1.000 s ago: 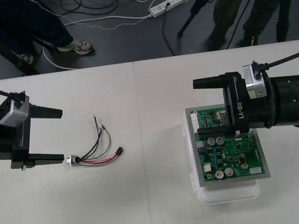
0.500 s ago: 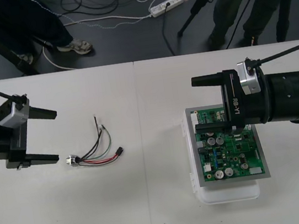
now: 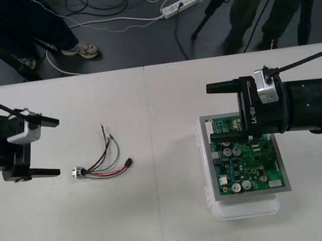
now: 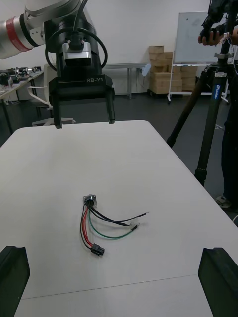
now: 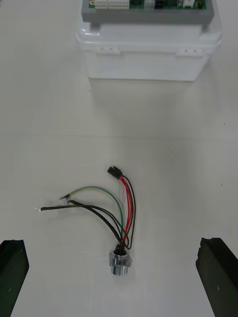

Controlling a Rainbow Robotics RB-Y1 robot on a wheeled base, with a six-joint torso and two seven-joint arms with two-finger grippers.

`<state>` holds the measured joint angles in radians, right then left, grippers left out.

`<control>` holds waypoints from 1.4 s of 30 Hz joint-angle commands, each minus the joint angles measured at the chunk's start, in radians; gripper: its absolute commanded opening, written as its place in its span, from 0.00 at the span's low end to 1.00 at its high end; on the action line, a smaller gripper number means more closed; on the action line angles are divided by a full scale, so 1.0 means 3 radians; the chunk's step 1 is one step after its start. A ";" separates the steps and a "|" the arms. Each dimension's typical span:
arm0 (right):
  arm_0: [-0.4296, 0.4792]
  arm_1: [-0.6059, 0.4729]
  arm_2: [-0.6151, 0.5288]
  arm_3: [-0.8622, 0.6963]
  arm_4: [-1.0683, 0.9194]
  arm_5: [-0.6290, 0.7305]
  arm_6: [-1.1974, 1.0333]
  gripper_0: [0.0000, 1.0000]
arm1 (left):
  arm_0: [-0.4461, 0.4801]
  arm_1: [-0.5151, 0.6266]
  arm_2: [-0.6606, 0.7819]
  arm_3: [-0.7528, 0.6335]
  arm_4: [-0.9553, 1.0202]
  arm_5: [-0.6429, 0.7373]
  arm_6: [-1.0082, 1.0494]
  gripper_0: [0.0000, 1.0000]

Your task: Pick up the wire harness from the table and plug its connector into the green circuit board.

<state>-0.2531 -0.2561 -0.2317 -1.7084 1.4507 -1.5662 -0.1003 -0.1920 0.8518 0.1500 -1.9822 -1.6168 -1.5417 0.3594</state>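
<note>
The wire harness [image 3: 102, 162] lies loose on the table left of centre, its round metal socket [image 3: 78, 172] toward my left gripper and its small black plug [image 3: 129, 161] toward the board. The green circuit board [image 3: 246, 163] on its white base [image 3: 245, 207] sits at the right. My left gripper [image 3: 48, 146] stands open just left of the socket, above the table. My right gripper [image 3: 215, 114] is open over the board's far left part. The left wrist view has the harness [image 5: 111, 208] ahead between the open fingers, the socket [image 5: 120, 261] nearest. The right wrist view shows the harness [image 4: 101, 223] and the left gripper [image 4: 83, 121] beyond it.
Beyond the table's far edge lies dark floor with cables and a power strip [image 3: 179, 4]. The white base [image 5: 148, 54] stands past the plug in the left wrist view. Bare table surrounds the harness.
My left gripper has drawn back to the left, away from the socket. My right gripper shifted slightly left over the board. The harness has not moved.
</note>
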 commanded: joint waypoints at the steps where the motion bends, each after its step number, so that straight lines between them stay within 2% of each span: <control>1: -0.0113 0.0005 0.0031 0.0039 -0.0085 -0.0015 0.0155 1.00 | -0.0025 0.0408 -0.0367 -0.0101 -0.0143 -0.0097 -0.0165 1.00; 14: -0.0164 0.0005 0.0261 0.0065 -0.0362 -0.0015 0.0227 1.00 | -0.0265 0.0607 -0.0996 -0.0101 -0.0675 0.0097 -0.0083 1.00; 26: -0.0225 0.0046 0.0271 0.0060 -0.0494 -0.0015 0.0263 1.00 | -0.0378 0.0617 -0.1651 -0.0081 -0.1283 0.0767 0.0428 1.00; 33: -0.0246 0.0056 0.0251 0.0065 -0.0505 -0.0015 0.0319 1.00 | -0.0393 0.0612 -0.1860 -0.0050 -0.1600 0.0977 0.0709 1.00; 42: -0.0251 0.0117 0.0235 0.0065 -0.0469 -0.0015 0.0401 1.00 | -0.0587 0.0520 -0.2223 0.0471 -0.1687 0.1432 0.0699 1.00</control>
<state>-0.2956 -0.2459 -0.1619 -1.6803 1.3178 -1.5662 -0.0141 -0.3009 0.9955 -0.4694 -1.8908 -2.1133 -1.2207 0.5740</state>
